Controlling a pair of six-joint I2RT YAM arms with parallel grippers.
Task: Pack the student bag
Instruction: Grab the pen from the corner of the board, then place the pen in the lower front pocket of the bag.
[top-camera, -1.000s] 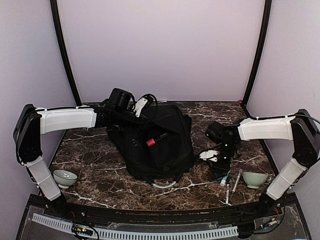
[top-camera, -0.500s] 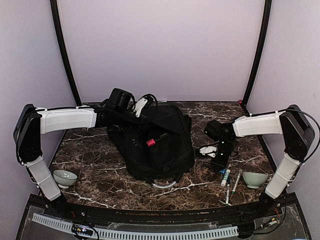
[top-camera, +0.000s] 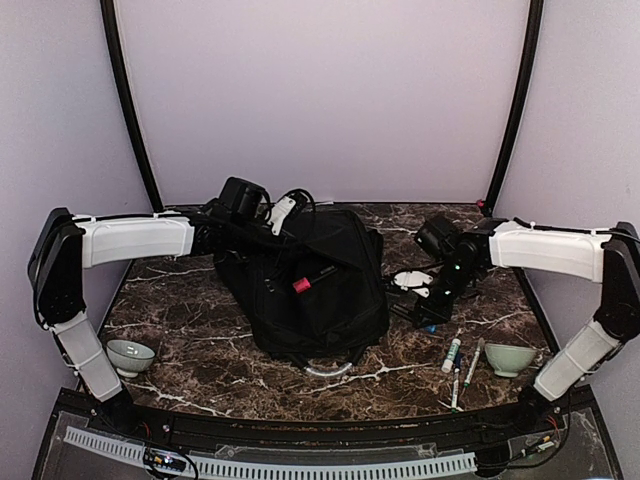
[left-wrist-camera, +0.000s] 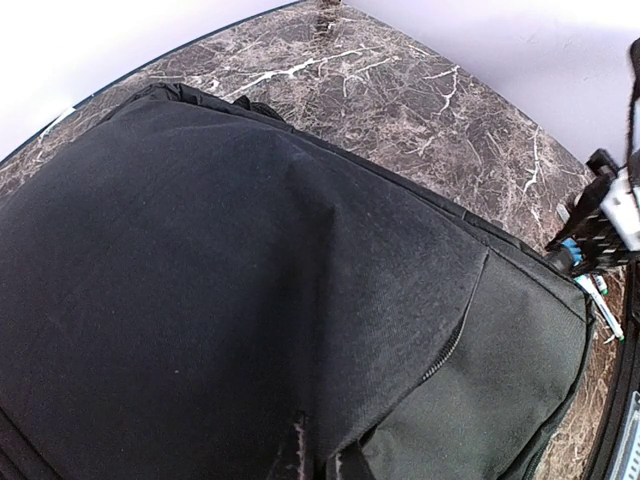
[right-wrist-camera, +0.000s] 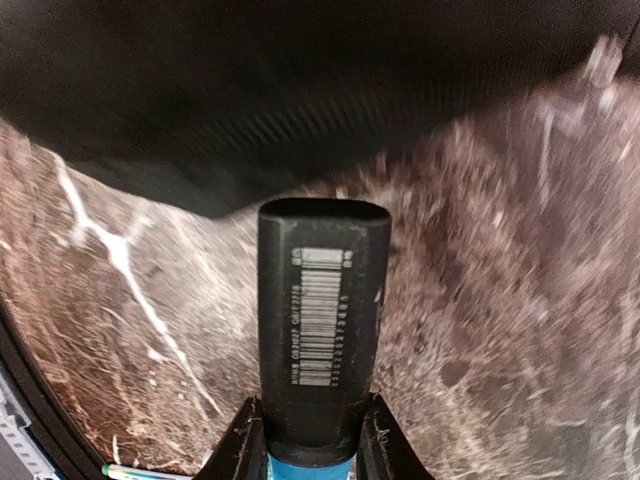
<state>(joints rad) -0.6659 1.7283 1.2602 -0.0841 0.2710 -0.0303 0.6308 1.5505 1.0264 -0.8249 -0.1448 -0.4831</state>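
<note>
Dark marbled surface (top-camera: 200, 325), closed in by pale lilac walls. At its middle, a little to the left, the bag (top-camera: 320, 300): big, black, lying flat, one end toward the arm bases. Grey loop (top-camera: 330, 368) poking out from under that near end. Over most of the left wrist view, the same bag (left-wrist-camera: 250, 280), a zip seam running down its right part. Across the top of the right wrist view, a dark band of bag (right-wrist-camera: 300, 80).

Left arm (top-camera: 130, 240) stretched from the left edge over to the bag's far left corner. Left hand (top-camera: 268, 222) there, closed, its tips (left-wrist-camera: 297, 452) pinching the bag's cloth, which rises in a ridge toward them.

Right arm (top-camera: 545, 250) reaching in from the right. Right hand (top-camera: 428, 308) just beside the bag's right edge, clamped on a marker (right-wrist-camera: 322, 330).

Two pale green bowls, upright, well apart: left bowl (top-camera: 130, 355) at the near left corner, right bowl (top-camera: 510, 358) at the near right.

A few pens (top-camera: 474, 362) lying loose on the surface, between the right bowl and the bag's near end, below the right hand. Also seen past the bag's edge from the left wrist (left-wrist-camera: 600, 300).

Marker stubby, black with a white barcode label, blue where the fingers (right-wrist-camera: 245, 445) grip it, black end pointing toward the bag's edge and close to it; touching or not, cannot tell.

On top of the bag, near its middle, a small pink tip (top-camera: 303, 284) on something dark, too small to make out.
</note>
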